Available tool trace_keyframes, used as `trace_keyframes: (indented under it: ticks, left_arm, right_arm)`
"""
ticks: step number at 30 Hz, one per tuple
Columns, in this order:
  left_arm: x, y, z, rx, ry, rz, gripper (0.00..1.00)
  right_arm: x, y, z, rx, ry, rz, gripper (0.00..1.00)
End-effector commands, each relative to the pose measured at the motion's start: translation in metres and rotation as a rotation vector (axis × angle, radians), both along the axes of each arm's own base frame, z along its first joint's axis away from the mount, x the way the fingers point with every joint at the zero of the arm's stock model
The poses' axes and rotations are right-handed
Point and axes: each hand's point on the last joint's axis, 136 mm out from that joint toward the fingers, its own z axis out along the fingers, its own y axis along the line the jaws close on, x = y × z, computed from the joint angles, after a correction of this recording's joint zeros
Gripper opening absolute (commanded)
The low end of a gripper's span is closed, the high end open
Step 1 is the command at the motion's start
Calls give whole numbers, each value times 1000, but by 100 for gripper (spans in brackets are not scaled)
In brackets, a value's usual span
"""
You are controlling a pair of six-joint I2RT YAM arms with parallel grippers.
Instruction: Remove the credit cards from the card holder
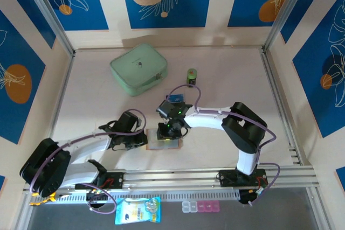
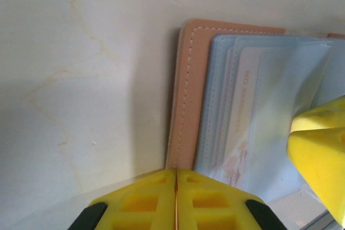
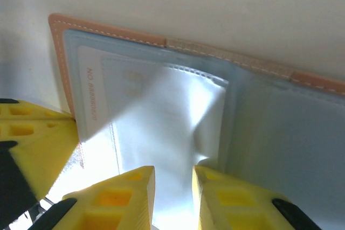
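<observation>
Right wrist view: the card holder lies open on the table. The right claw straddles a lifted clear sleeve — whether it truly pinches, I cannot tell. The left claw is clenched at the holder's edge, probably pinning it. A pale credit card sits pocketed — grip the card itself, draw it out through the pocket mouth, and keep the leather down.

Pale cream tabletop has a mint-green zip case and a small green canister up back. The tan leather card holder lies open nearer the front.
</observation>
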Motion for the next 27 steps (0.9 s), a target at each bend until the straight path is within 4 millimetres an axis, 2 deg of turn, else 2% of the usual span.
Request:
trace_keyframes:
  ticks: [1,7,14,21,27]
  left_arm:
    - [2,2,9,3,-9,14,10]
    - [9,-10,28,-71,-47,6,12]
    - [22,-25,49,-144,-78,18,19]
    - [26,-43,42,-206,-32,15,32]
    - [27,-41,26,-164,-2,24,33]
  right_arm:
    - [-3,0,4,57,30,-17,25]
    - [-4,3,1,110,48,-24,25]
    - [-3,2,-2,145,56,-30,25]
    - [-1,1,-3,200,76,-58,25]
    - [0,-1,-4,257,98,-83,25]
